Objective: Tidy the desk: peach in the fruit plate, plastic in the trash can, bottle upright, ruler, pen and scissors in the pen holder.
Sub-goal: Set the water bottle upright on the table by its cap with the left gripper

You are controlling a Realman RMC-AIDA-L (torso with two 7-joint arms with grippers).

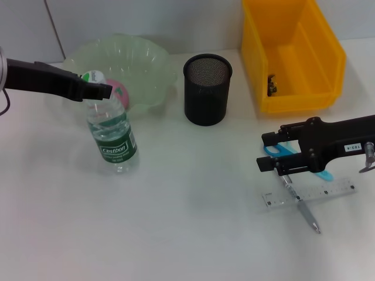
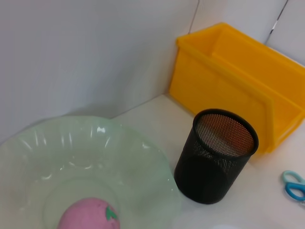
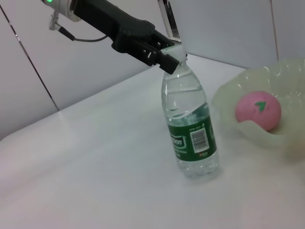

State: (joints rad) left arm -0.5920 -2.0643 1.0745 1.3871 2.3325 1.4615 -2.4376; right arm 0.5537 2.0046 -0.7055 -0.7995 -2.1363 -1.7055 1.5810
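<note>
The clear bottle (image 1: 111,137) with a green label stands upright on the table, and my left gripper (image 1: 97,86) is shut on its cap end; the right wrist view shows the same grip on the bottle (image 3: 190,129). The pink peach (image 1: 120,91) lies in the pale green fruit plate (image 1: 153,70). My right gripper (image 1: 270,152) hangs open over the blue-handled scissors (image 1: 274,150). The clear ruler (image 1: 313,195) and the pen (image 1: 306,213) lie crossed just in front of it. The black mesh pen holder (image 1: 207,89) looks empty. I cannot pick out the plastic.
The yellow trash can (image 1: 275,102) stands at the back right with a small dark item (image 1: 272,85) inside. White walls close the back. Bare table stretches across the front and middle.
</note>
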